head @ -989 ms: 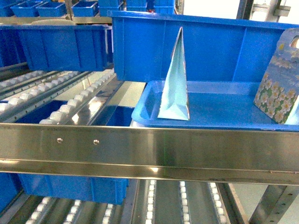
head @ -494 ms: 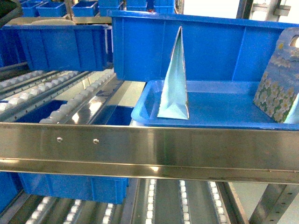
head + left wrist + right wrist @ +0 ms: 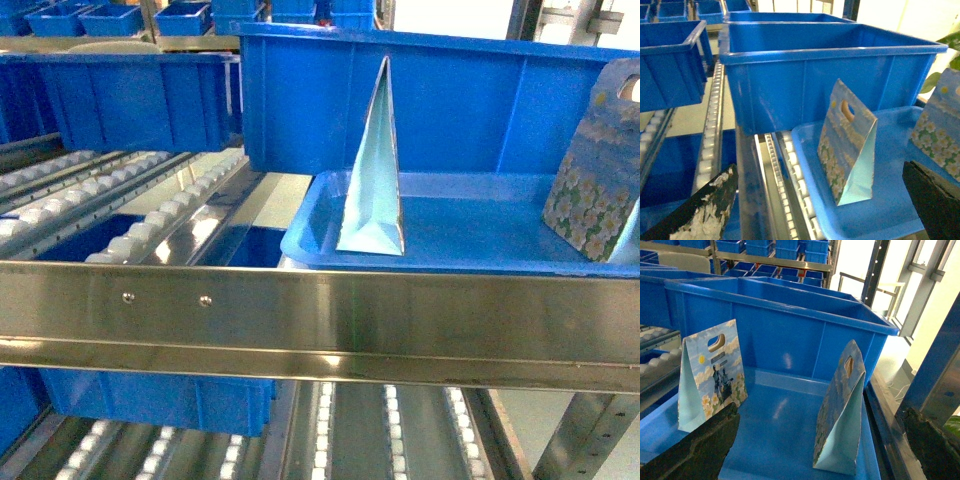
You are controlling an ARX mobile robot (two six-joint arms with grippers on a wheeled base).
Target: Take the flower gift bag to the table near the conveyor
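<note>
From the head camera I see two flower gift bags upright in the blue tray (image 3: 310, 235) on the conveyor (image 3: 320, 320): one edge-on (image 3: 374, 170), one at far right (image 3: 597, 170); neither arm shows here.

My left gripper (image 3: 830, 205) is spread wide, empty, short of the nearer bag (image 3: 846, 145).

My right gripper (image 3: 820, 450) is also spread, empty, facing the right bag (image 3: 841, 415). Looks like light, crushable paper; I'd pinch the stiff top by the handle cutout.
</note>
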